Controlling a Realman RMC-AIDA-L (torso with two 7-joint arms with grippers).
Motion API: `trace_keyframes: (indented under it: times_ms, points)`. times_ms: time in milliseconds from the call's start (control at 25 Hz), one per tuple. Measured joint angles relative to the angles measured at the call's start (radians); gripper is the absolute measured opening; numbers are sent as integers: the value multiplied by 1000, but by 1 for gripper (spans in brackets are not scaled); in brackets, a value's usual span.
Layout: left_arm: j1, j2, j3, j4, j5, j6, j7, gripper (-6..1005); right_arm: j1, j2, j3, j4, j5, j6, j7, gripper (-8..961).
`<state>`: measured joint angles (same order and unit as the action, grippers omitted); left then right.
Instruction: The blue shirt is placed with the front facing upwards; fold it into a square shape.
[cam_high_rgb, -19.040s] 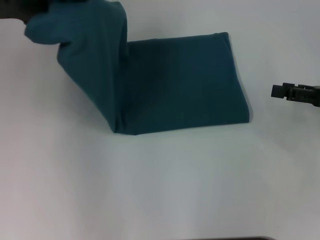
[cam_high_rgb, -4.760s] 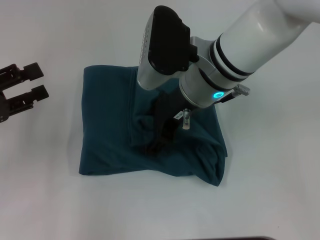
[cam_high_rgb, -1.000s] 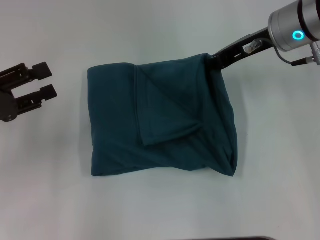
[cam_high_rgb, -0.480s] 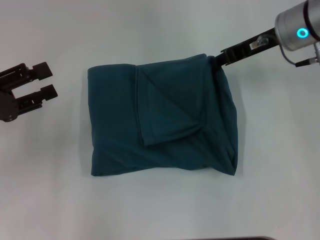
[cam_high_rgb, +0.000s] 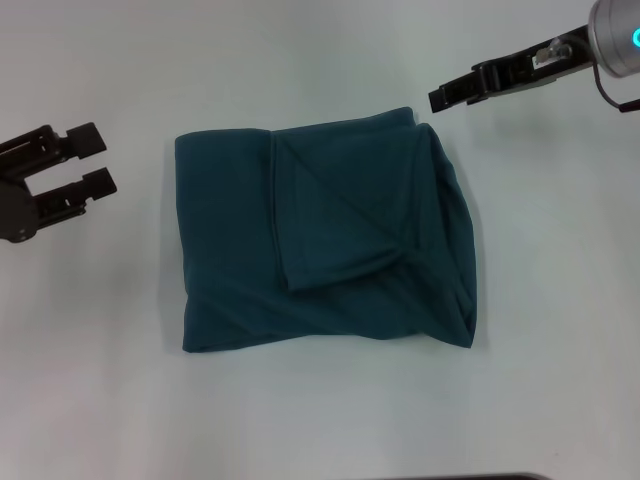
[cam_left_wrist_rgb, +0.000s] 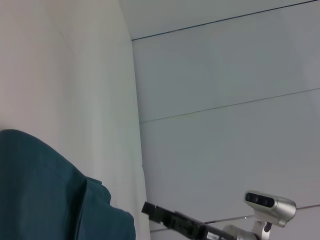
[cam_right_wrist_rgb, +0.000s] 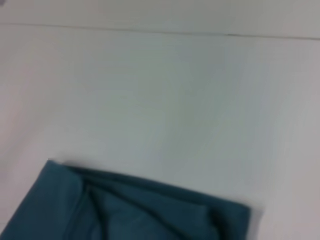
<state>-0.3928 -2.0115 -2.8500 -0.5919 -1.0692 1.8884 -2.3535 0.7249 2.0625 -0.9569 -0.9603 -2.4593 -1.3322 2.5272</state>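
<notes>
Blue shirt (cam_high_rgb: 325, 240) folded into a rough, rumpled square, lying flat near the middle of the white table (cam_high_rgb: 320, 420), slightly longer across from the left side toward the right than from far edge to near edge. Straight fold along the left side, bulged and rounded on the right; loose flap with diagonal creases on top. Right gripper (cam_high_rgb: 438, 99) hanging just beyond the far right corner of the shirt, apart from the cloth, holding nothing, fingers partly open. Left gripper (cam_high_rgb: 88, 160) parked toward the left table edge, well apart from the shirt, fingers spread and empty.
</notes>
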Motion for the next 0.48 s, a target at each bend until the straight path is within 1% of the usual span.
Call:
trace_keyframes:
  times_ms: [200, 360, 480]
  points:
    - [0, 2, -5, 1, 0, 0, 0, 733, 29, -1, -4, 2, 1, -116, -9, 487]
    - [0, 2, -7, 1, 0, 0, 0, 733, 51, 2, 3, 10, 2, -208, 8, 602]
    - [0, 2, -7, 1, 0, 0, 0, 733, 66, 6, 5, 21, 3, -258, 26, 607]
